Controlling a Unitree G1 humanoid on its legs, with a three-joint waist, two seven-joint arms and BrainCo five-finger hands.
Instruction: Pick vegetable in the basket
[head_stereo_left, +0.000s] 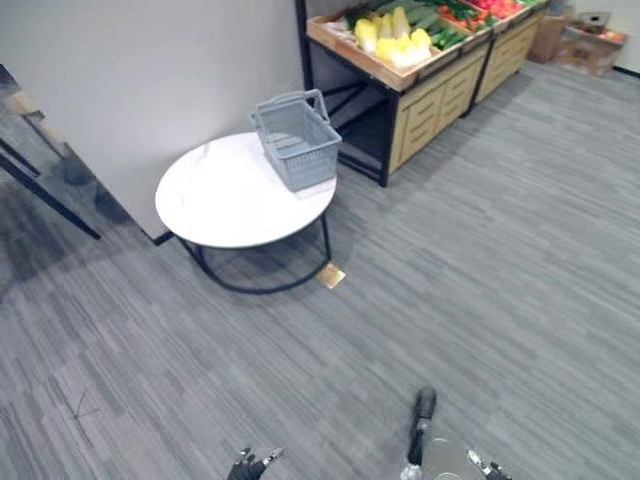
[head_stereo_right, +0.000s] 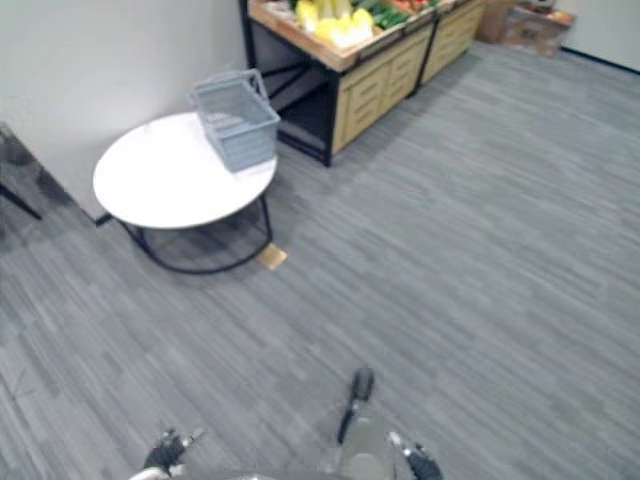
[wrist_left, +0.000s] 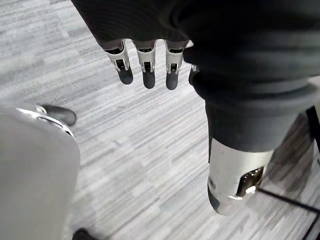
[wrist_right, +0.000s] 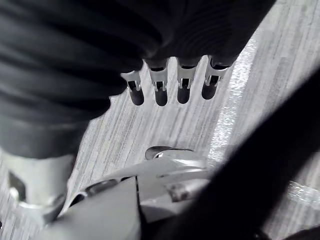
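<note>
Left hand (wrist_left: 146, 59) was seen hanging low over the floor (head_stereo_left: 450, 280), fingers straight and apart, nothing held. Right hand (wrist_right: 170, 76) was the same: fingers straight, empty.

Basket (head_stereo_left: 297, 145) was set on the round white counter (head_stereo_left: 220, 195), at the edge nearest the produce stand (head_stereo_left: 430, 95), and looked empty. Vegetables were piled in the stand's top tray, yellow ones (head_stereo_left: 398, 42) at the near end and green ones (head_stereo_left: 440, 28) beside them. All of it was well apart from both hands.

Judged: the task was barely started and the approach was the step in hand.
- The stand should be walked up to first. A stop by its near corner is suggested, so that pile and basket are both within reach.
- A yellow piece on top of the pile, at the near edge, is probably the easiest pick. It should be wrapped round the body, not pinched at the tip.
- The basket's raised handle should be cleared on the drop.
- The basket sat close to the counter rim, so a nudge could likely push it off.
</note>
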